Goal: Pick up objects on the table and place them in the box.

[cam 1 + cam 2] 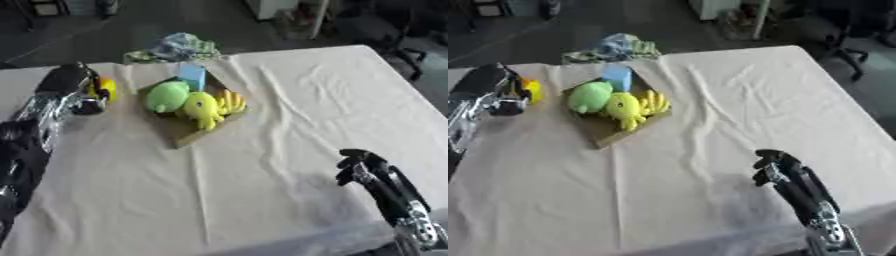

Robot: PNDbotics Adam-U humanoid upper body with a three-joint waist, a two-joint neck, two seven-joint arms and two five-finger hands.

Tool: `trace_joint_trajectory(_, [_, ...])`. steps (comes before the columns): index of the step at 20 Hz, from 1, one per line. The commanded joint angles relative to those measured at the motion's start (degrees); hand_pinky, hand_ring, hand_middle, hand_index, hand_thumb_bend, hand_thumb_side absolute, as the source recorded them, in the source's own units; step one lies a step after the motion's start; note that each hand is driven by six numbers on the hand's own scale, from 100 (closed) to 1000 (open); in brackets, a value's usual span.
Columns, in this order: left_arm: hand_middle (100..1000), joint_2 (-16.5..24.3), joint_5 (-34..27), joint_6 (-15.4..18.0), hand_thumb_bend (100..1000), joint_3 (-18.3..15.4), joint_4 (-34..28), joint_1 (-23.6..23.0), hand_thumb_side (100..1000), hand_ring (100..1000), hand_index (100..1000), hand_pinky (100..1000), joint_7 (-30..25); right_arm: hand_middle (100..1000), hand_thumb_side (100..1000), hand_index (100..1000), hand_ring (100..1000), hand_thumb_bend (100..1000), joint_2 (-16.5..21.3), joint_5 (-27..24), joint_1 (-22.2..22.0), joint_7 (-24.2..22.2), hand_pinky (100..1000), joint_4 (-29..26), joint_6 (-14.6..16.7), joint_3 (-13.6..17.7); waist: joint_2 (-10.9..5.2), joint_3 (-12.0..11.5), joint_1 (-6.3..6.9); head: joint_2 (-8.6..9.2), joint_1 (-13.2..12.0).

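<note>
Left eye view shows the cream cloth-covered table [289, 115] with a flat brown box [185, 131] lying on it toward the far left. Inside the box sit 3 soft toys and a block: a green round plush [166, 96] at the box's left side, a yellow plush [203, 108] touching it on the right, an orange-yellow toy with finger-like prongs [231, 101] against the yellow plush's right side, and a light blue block [192, 76] at the box's far corner.

Just left of the box, the left hand [72, 82] hangs over the cloth with its fingers curled round a yellow object [104, 90], which peeks out on the side facing the box; I can make out only its colour and a rounded shape, with a hint of red on it. The silver and black forearm runs back from it toward the lower left edge.

Well apart from the box, near the lower right corner, the right hand [360, 165] rests over the table with its fingers open and holding nothing.

Beyond the box, at the table's far edge, lies a crumpled blue and green cloth [178, 47].
</note>
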State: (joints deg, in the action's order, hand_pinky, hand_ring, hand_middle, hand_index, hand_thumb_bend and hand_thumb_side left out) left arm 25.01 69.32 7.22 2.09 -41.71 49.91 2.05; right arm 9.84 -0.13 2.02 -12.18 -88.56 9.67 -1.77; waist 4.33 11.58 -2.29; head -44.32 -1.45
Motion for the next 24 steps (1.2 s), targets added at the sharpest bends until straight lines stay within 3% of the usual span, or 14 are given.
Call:
trace_joint_trajectory(1, [449, 3.1, -1.7, 0.6, 100, 0.5, -3.4, 1.9, 230, 462, 637, 585, -1.9, 552, 589, 753, 529, 100, 0.9, 0.0, 0.7, 0.1, 508, -0.8, 0.1, 0.3, 0.07, -0.1, -0.09, 0.2, 0.2])
trace_joint_trajectory(4, [674, 3.1, -1.2, 0.3, 100, 0.4, -3.2, 1.9, 230, 640, 832, 719, -3.5, 552, 590, 753, 529, 100, 0.9, 0.1, 0.7, 0.0, 508, -0.8, 0.1, 0.2, 0.04, 0.0, -0.1, 0.2, 0.2])
trace_joint_trajectory(5, [752, 2.9, -0.5, 0.1, 176, 0.4, -2.5, 1.8, 243, 714, 877, 772, -4.1, 552, 591, 753, 529, 100, 0.9, 0.0, 0.7, 0.0, 508, -0.7, 0.1, 0.2, 0.03, 0.1, -0.18, 0.2, 0.2])
trace_joint_trajectory(9, [859, 1.8, 3.6, 0.1, 208, -0.4, 1.7, 1.8, 333, 821, 930, 846, -7.1, 552, 598, 753, 529, 100, 0.9, -0.1, 0.5, -0.1, 507, -0.5, 0.0, 0.1, 0.12, 0.7, -0.57, 0.2, -0.1])
trace_joint_trajectory(16, [845, 0.7, 7.2, -1.4, 169, -2.4, 6.6, 1.7, 271, 802, 919, 818, -7.1, 552, 610, 753, 529, 100, 0.3, -0.4, 0.7, -0.2, 508, -0.6, -0.1, -0.1, 0.81, 1.4, -0.99, 0.2, -0.4])
trace_joint_trajectory(22, [743, -0.1, 8.2, -3.0, 123, -2.7, 8.3, 0.8, 255, 698, 850, 727, -4.0, 552, 618, 753, 529, 100, 0.1, -0.5, 0.8, -0.3, 508, -0.6, -0.2, -0.2, 0.84, 1.6, -1.07, 0.2, -0.5])
trace_joint_trajectory(24, [660, -0.3, 8.6, -3.5, 100, -2.7, 8.3, 0.6, 241, 627, 793, 682, -2.1, 552, 618, 753, 529, 100, 0.1, -0.5, 0.8, -0.3, 508, -0.6, -0.2, -0.2, 0.82, 1.7, -1.11, 0.2, -0.5])
